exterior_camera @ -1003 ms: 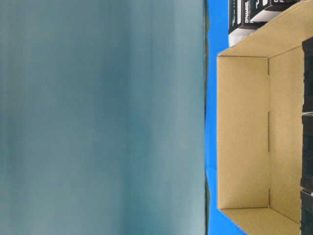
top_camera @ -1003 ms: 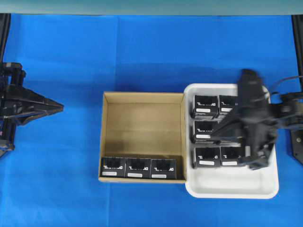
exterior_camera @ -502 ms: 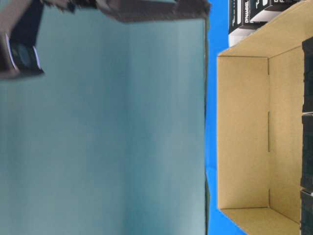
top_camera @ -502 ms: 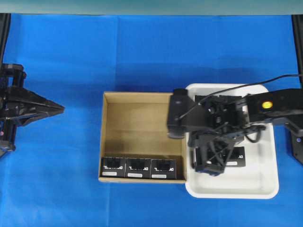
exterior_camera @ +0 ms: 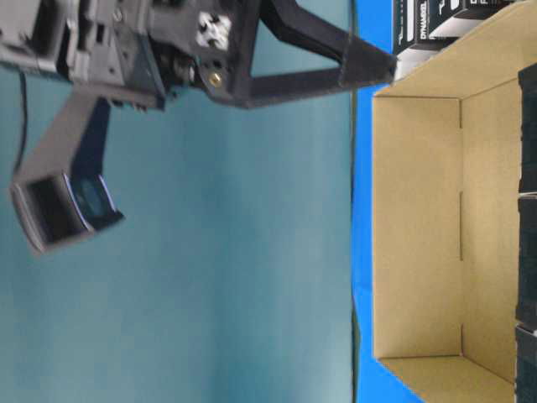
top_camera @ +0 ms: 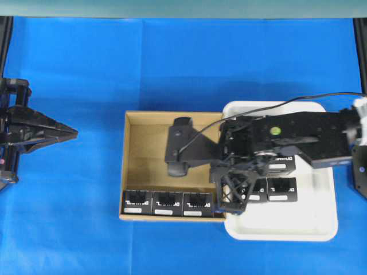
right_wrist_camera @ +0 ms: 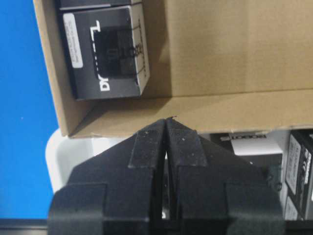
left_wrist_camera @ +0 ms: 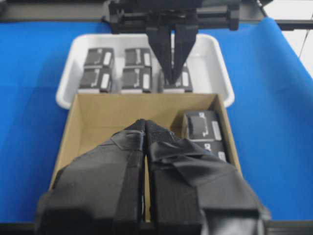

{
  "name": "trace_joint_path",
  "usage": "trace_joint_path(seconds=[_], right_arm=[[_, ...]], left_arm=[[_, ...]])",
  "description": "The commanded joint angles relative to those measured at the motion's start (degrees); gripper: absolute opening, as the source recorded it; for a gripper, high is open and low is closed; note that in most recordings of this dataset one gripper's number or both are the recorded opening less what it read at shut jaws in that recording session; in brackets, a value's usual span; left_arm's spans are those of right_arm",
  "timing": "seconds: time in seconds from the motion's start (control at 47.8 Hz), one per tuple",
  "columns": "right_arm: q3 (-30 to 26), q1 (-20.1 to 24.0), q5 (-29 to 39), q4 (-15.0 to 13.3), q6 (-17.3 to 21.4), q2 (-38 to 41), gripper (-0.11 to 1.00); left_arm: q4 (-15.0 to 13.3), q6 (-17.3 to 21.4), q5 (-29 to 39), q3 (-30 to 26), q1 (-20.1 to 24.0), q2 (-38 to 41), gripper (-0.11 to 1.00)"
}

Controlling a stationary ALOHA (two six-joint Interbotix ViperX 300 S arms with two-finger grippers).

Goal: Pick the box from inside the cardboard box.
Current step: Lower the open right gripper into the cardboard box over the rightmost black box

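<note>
Overhead view: 3 black boxes sit in a row along the 6 o'clock wall of the cardboard box [top_camera: 132, 160], and the box [top_camera: 198, 203] nearest the right tool [top_camera: 230, 203] lies just at its 9 o'clock, while that tool hangs over the shared wall beside the white tray [top_camera: 321, 229] with its jaws pressed together. The left tool [top_camera: 71, 132] waits well apart at 9 o'clock high above the blue counter [top_camera: 69, 229], jaws likewise together. Each box looks light, rigid and smooth-sided, so I judge the free face toward 12 o'clock and the face against the wall the only pair to pinch, since its neighbour touches 1 side.
</note>
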Motion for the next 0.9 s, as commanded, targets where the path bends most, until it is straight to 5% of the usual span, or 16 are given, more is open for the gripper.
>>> trace_joint_path(seconds=[0.0, 0.209, 0.334, 0.502, 0.669, 0.878], right_arm=[[-2.11, 0.44, 0.35, 0.18, -0.79, 1.76, 0.05], [-4.22, 0.62, -0.18, 1.85, -3.69, 3.87, 0.08], [-4.75, 0.53, -0.35, 5.19, -6.33, 4.57, 0.17], [-5.01, -0.26, -0.35, 11.87, -10.20, 5.89, 0.51], [-5.19, -1.23, -0.62, 12.30, -12.66, 6.94, 0.93], [-5.19, -2.90, -1.76, 12.48, -12.74, 8.09, 0.98]], left_arm=[[0.18, -0.09, -0.26, -1.49, -0.18, -0.09, 0.01], [0.18, -0.09, 3.08, -1.67, -0.18, -1.67, 0.01], [0.18, -0.09, 4.48, -1.76, -0.18, -2.90, 0.01], [0.18, -0.09, 4.66, -1.85, -0.18, -3.78, 0.01], [0.18, -0.09, 4.66, -1.85, -0.18, -3.60, 0.01], [0.09, -0.18, 4.66, -1.85, -0.35, -3.60, 0.01]])
